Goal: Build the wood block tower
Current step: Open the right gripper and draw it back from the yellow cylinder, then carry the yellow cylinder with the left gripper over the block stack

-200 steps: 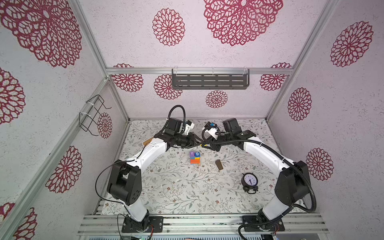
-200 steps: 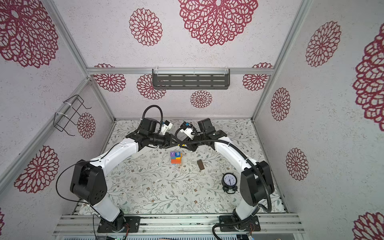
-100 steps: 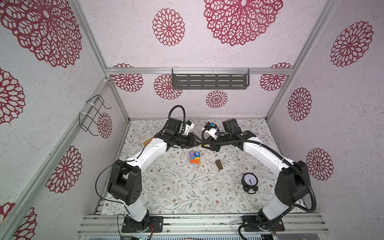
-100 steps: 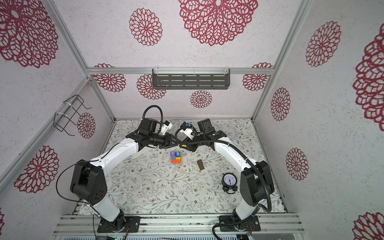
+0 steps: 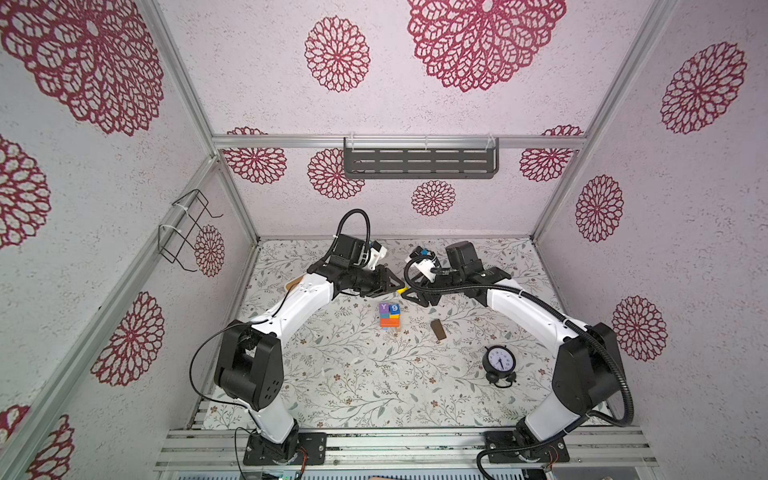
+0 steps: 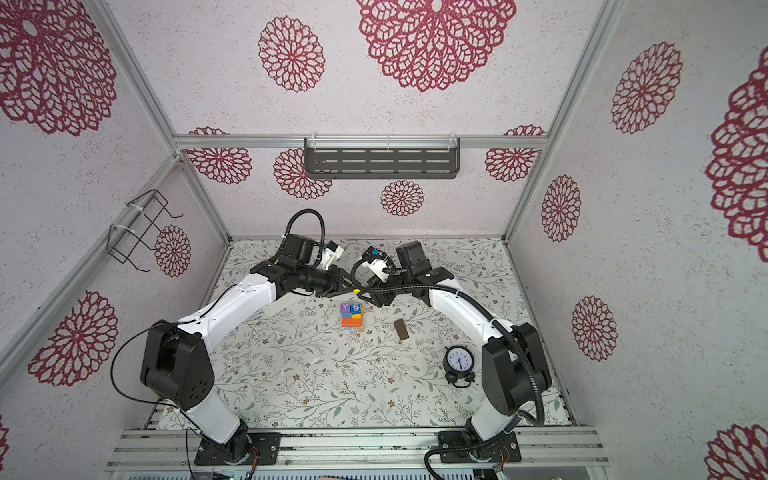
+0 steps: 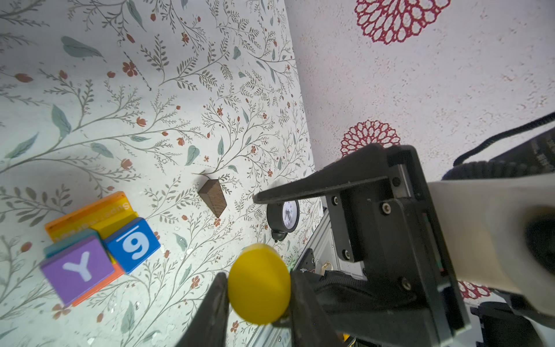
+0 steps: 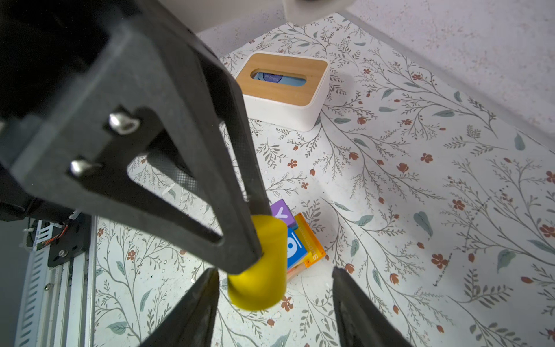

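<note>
L jaws: clamped on the yellow cylinder point(image 7: 259, 285). One finger point(image 7: 216, 303) on each side, pressed to its curved wall. Its round end face pts at the L wrist cam.
R jaws: wide apart, holding nothing. In the R wrist view the cyl sits betw them, w/ a clear gap to one finger point(image 8: 357, 309). The other finger point(image 8: 196, 306) is just beside the cyl; can't tell if it touches.
cylinder position: off the bench point(image 5: 353, 374), up in the air where the two arm tips meet. Only a small yellow sliver shows in both top views point(image 5: 400, 291) point(image 6: 356, 292).
tower point(image 5: 390, 316) point(image 6: 352, 316): upright on the bench, mid-field, under the arm tips and a bit nearer the arm bases than they are. No jaws touch it.
tower top: purple Y cube point(image 7: 78, 269) and blue 9 cube point(image 7: 132, 245) side by side, touching.
tower lower layers: teal under the Y, then yellow and orange slabs. Lowest part not clear.
dark brown bar point(image 5: 438, 329) point(image 7: 213, 198): flat on the bench, apart from the tower on the R-arm side, nothing on it.
alarm clock point(image 5: 500, 362): black, on the bench near the R arm's base end, well apart from the tower.
white box point(image 8: 283, 87): wooden lid w/ a slot, on the bench beyond the tower in the R wrist view.
</note>
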Controlling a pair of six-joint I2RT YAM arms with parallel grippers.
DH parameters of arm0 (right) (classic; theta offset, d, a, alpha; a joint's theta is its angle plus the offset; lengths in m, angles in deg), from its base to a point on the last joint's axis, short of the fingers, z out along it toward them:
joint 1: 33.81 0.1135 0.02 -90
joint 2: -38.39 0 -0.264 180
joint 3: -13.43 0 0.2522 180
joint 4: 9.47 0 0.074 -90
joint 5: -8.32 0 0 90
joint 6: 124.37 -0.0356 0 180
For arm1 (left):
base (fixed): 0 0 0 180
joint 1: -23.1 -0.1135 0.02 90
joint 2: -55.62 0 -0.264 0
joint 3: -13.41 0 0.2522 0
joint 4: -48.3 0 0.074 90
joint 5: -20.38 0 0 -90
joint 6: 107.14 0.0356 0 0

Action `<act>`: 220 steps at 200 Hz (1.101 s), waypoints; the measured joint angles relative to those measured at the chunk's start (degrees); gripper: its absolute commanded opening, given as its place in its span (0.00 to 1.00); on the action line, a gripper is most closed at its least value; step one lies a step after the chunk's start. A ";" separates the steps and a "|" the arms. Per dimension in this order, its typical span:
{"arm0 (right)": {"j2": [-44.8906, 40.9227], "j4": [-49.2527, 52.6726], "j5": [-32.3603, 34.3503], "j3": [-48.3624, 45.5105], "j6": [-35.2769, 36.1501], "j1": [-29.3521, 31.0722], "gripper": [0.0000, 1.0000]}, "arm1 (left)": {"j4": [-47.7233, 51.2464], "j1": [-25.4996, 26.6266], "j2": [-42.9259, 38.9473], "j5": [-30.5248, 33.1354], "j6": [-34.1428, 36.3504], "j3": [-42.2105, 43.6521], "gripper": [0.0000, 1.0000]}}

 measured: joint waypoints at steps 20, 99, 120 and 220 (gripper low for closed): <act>-1.84 -1.49 1.40 -1.57 -1.53 0.00 0.65 | 3.23 0.00 0.00 2.34 1.31 -2.05 0.23; -8.22 -11.98 7.91 -13.97 -11.89 -0.26 0.66 | 16.76 0.76 -0.11 21.57 5.88 -7.02 0.22; -8.94 -14.69 11.06 -16.52 -15.37 -0.68 0.65 | 18.08 2.43 -0.11 25.81 5.99 -7.02 0.22; -14.36 -17.22 27.43 -25.57 -25.64 -3.98 0.64 | 23.26 14.34 6.95 46.12 4.39 -13.35 0.22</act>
